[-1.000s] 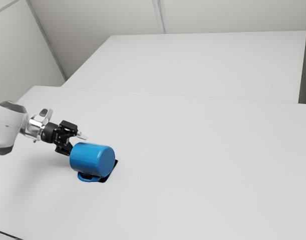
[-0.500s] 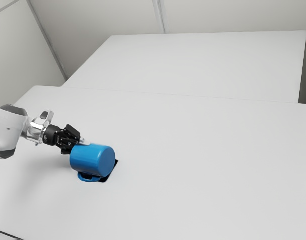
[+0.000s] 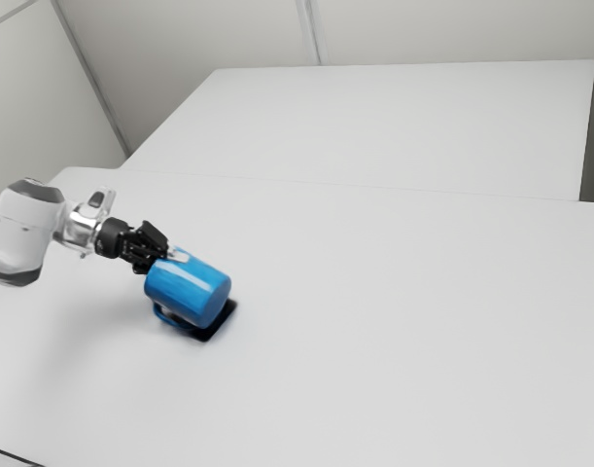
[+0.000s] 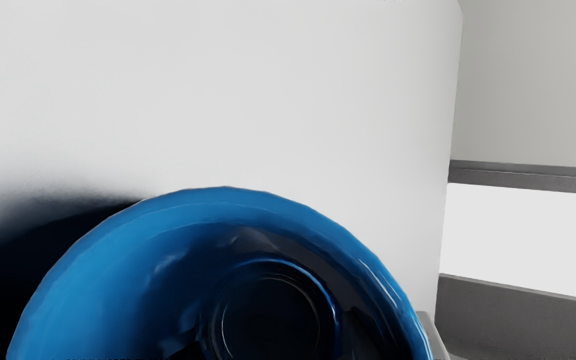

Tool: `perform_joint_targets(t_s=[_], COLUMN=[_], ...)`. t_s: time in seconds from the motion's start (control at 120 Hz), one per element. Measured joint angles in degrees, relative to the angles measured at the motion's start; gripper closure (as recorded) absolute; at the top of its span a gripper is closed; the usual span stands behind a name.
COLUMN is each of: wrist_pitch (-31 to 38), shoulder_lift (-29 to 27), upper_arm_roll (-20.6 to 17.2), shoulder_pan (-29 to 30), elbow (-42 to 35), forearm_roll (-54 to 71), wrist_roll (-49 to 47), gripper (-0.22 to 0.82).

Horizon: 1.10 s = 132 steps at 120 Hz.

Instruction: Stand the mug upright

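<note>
Exterior view: found near the left end of the tabletop (image 3: 403,321), well apart from its back edge, a blue mug (image 3: 186,288); not upright, tilted on a slant, with mouth toward the arm (image 3: 24,233) and base angled down toward the exterior view's right; handle (image 3: 166,317) on the underside, toward the tabletop; dark shadow (image 3: 218,321) beneath and just beside the base; unable to tell whether touching the tabletop. Noted at the mouth end, on the upper side: fingers (image 3: 179,256) pinching the mug's wall, with a pale tip against the outside.

Wrist view: looking into the open mouth, with rim (image 4: 225,194) and round inner bottom (image 4: 270,317) in sight; a grey fingertip (image 4: 434,335) along the outside of the wall, a dark form inside, partly lost in shade; deep shadow on the tabletop beside the mug; past the tabletop's straight edge, a pale wall panel (image 4: 530,85) and a grey ledge (image 4: 518,310).
</note>
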Motion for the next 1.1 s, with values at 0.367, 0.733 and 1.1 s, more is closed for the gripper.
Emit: perform_joint_targets(t_s=[0.367,0.733,1.1], wrist_pitch=[9.4,29.6,45.1], shoulder_lift=[-2.8,-10.1,-12.9], upper_arm_roll=[-12.8,-24.0,-28.9], shoulder_pan=[-0.3,-3.1,-5.0], elbow=[11.4,3.2,-7.0], forearm_roll=[21.0,50.8,67.3], wrist_roll=[-2.9,-9.5,-20.1], gripper=[0.78,0.78,0.78])
